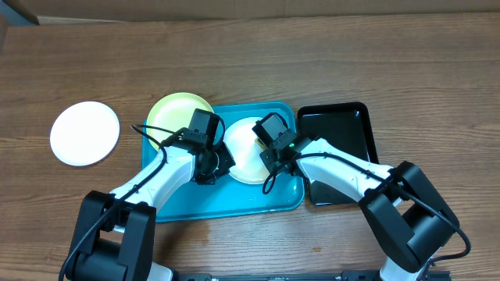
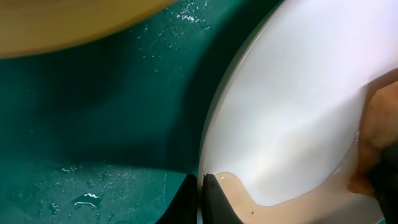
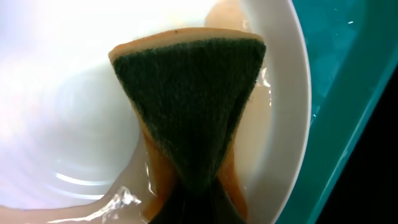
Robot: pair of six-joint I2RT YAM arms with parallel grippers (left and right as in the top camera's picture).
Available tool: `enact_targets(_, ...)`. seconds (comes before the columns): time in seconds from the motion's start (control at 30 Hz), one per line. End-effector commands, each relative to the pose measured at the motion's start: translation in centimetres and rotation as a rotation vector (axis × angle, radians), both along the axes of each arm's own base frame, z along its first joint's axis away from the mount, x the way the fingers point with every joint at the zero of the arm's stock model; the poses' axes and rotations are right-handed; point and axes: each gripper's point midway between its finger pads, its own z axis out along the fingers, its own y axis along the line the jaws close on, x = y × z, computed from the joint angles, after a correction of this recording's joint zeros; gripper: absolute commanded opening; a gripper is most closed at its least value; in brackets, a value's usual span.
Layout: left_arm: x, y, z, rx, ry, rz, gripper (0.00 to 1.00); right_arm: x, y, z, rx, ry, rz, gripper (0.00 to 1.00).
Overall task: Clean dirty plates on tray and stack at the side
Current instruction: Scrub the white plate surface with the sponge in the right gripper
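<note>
Two of the plates are at the turquoise tray, which fills the middle of the overhead shot. The white plate sits inside the tray, right of center, with both arms on it.

The left hand is pressed onto that plate's left rim. In the left wrist view, one dark finger is on each side of the edge at the bottom of the frame, so it's pinching the rim. There's a pool of cloudy tan water in the bottom of the plate, and the tray floor beside it is wet with droplets.

The right hand is over the plate. It's clamped on a sponge, squeezing it narrow at the bottom of the right wrist frame so it fans out toward the top. The green scrubby side faces the camera, with the yellow foam behind it. The sponge sits in the plate's bowl with water pooled around its lower end.

The yellow-green plate is at the tray's upper left corner, hanging partly over the rim. The other white plate is off on its own on the wooden tabletop, well to the left. A glossy black tray sits right against the turquoise one on the right.
</note>
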Motion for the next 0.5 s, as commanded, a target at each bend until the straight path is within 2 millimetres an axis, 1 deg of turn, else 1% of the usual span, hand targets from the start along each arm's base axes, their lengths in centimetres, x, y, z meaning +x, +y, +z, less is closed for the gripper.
enact_targets(0.0,-0.4,0.3,-0.5,0.019,0.022,-0.005,0.04,-1.6,0.7,-2.2,0.020,0.094,0.079,0.04)
enact_targets(0.1,-0.4,0.3,-0.5,0.019,0.021,-0.009,0.04,-1.8,1.2,-2.2,0.044,0.108,0.130,0.04)
enact_targets(0.3,-0.4,0.3,-0.5,0.022,0.017,-0.022,0.04,-1.5,1.4,-2.0,0.105,0.131,0.165,0.04)
enact_targets(0.33,-0.4,0.3,-0.5,0.021,0.017,-0.022,0.04,-0.7,1.0,-1.8,0.130,0.125,0.144,0.04)
enact_targets(0.47,-0.4,0.3,-0.5,0.021,0.017,-0.022,0.04,0.8,0.3,-1.5,0.183,0.114,0.124,0.04)
